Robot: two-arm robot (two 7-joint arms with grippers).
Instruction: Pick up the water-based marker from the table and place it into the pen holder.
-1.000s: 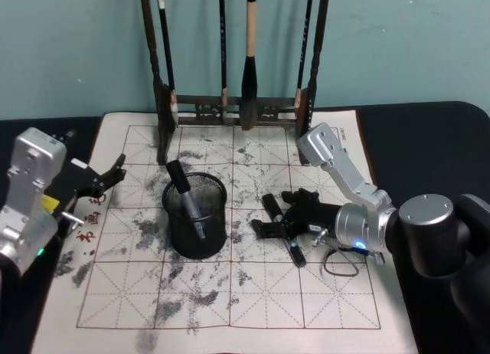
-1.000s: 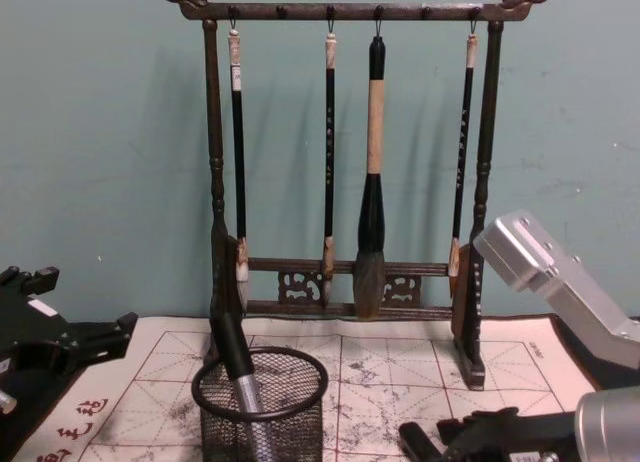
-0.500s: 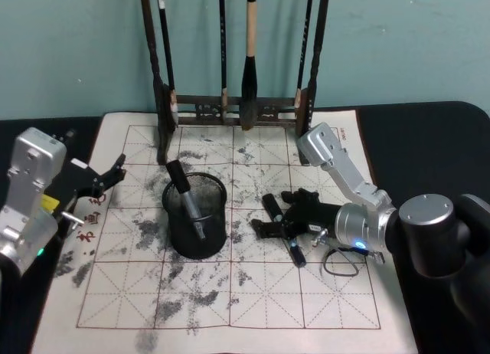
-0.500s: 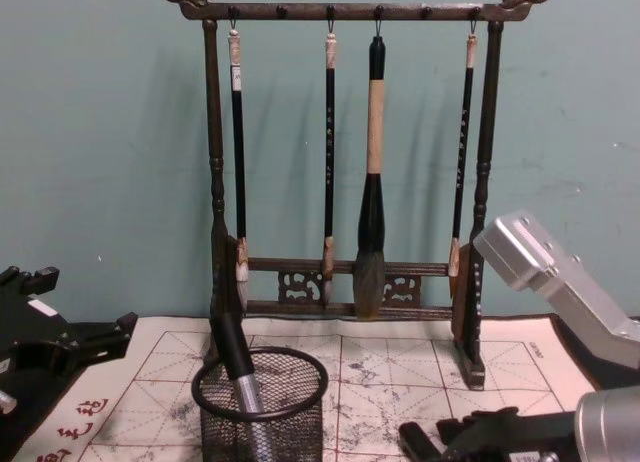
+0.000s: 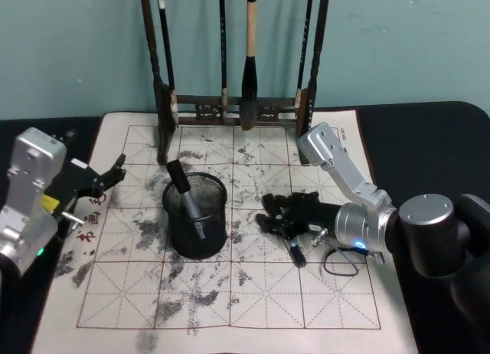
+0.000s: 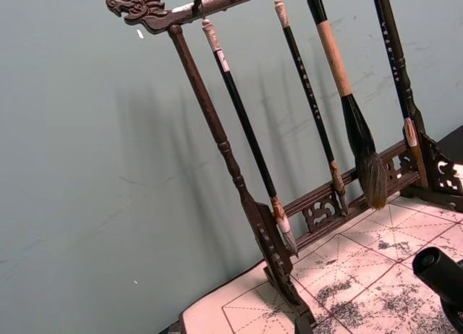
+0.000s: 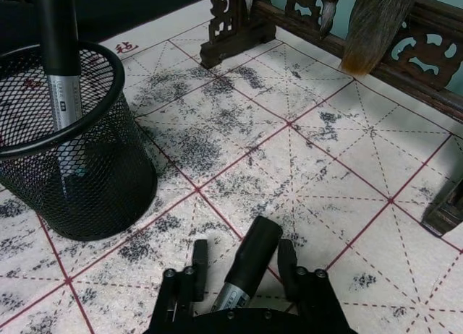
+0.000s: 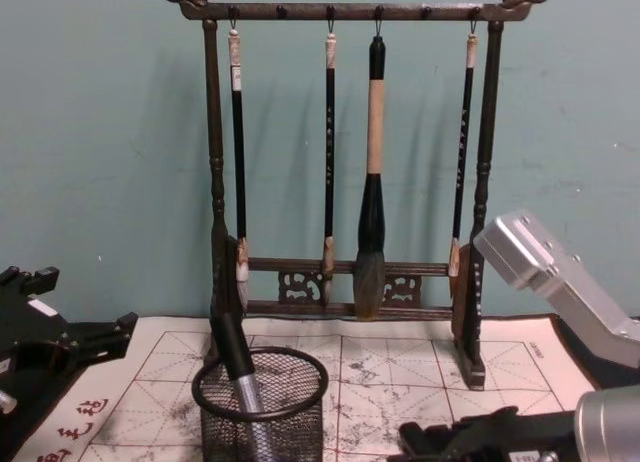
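One water-based marker [image 7: 253, 256] is lying on the mat [image 5: 253, 293] at 3 o'clock from the pen holder [image 5: 195, 231], the right claw [image 7: 242, 249] straddling it narrowly without clamping, likely needing a square mid-barrel squeeze before lifting clear of the rim, the left claw [image 5: 107, 178] idling at 9 o'clock.

Bare mat [image 5: 242, 243] separates the right tool [image 5: 274, 222] from the holder [image 5: 196, 243]: passage clear. Holder mouth: a marker [image 5: 184, 191] leans on the rim far from the tool; the near half is free. Between tool and wall stands the brush rack [image 5: 230, 105] with hanging brushes: obstacle. The left tool [image 5: 107, 178] sits beyond the holder, well apart.
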